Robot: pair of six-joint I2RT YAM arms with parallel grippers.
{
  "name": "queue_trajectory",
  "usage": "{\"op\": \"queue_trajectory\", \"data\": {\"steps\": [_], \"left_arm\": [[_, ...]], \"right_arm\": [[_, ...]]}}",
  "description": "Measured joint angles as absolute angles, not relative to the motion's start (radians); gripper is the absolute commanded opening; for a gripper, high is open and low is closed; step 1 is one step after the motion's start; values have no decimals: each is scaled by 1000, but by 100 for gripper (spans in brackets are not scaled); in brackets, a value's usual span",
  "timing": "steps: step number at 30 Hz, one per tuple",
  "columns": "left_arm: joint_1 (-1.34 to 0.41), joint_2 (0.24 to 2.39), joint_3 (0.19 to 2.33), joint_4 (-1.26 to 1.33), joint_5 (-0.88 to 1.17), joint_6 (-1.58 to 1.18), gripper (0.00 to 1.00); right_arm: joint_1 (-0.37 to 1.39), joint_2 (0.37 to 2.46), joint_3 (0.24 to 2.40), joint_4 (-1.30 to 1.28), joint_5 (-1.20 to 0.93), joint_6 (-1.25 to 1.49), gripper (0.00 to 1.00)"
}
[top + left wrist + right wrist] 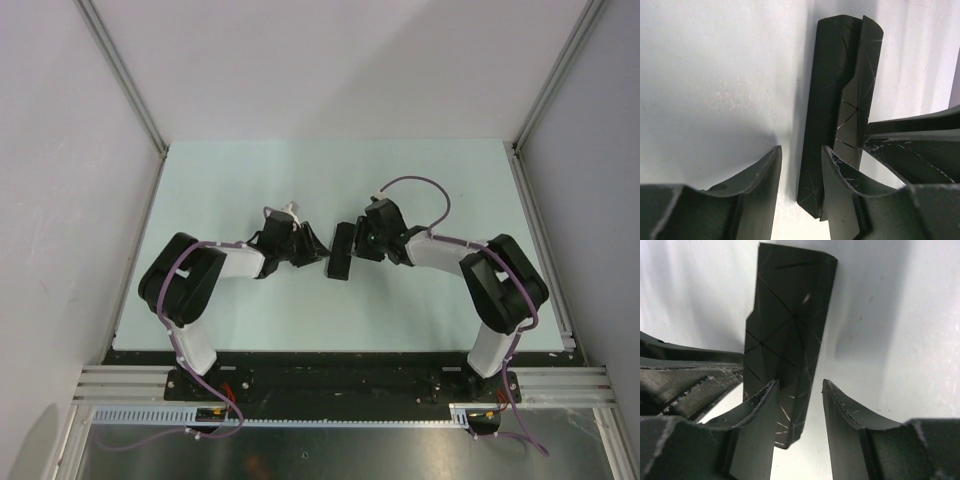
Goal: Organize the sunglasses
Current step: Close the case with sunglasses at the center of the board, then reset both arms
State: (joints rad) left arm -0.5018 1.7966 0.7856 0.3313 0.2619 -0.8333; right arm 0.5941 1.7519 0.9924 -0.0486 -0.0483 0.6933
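Note:
No sunglasses show in any view. A black oblong case (342, 252) lies closed on the table between the two arms. My left gripper (320, 250) sits at the case's left side with its jaws apart. In the left wrist view the case (832, 100) runs away from my left gripper (801, 160), its near end partly behind the right finger (837, 175). My right gripper (358, 244) is at the case's right side, also open. In the right wrist view the case (790, 325) reaches down behind the left finger (762, 407) of my right gripper (797, 395), and bare table shows in the gap.
The pale green table (250, 180) is bounded by grey walls and metal frame rails (125, 80). Each wrist view shows the other gripper's fingers (912, 145) (690, 375) close beside the case.

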Motion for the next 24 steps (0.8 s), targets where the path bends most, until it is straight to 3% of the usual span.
{"op": "queue_trajectory", "data": {"steps": [19,24], "left_arm": [[-521,1574,738,87,-1,-792,48],[-521,1502,729,55,-28,-772,64]], "right_arm": [[656,1858,1163,-160,36,597,51],[694,1884,1240,-259,127,580,62]]}}
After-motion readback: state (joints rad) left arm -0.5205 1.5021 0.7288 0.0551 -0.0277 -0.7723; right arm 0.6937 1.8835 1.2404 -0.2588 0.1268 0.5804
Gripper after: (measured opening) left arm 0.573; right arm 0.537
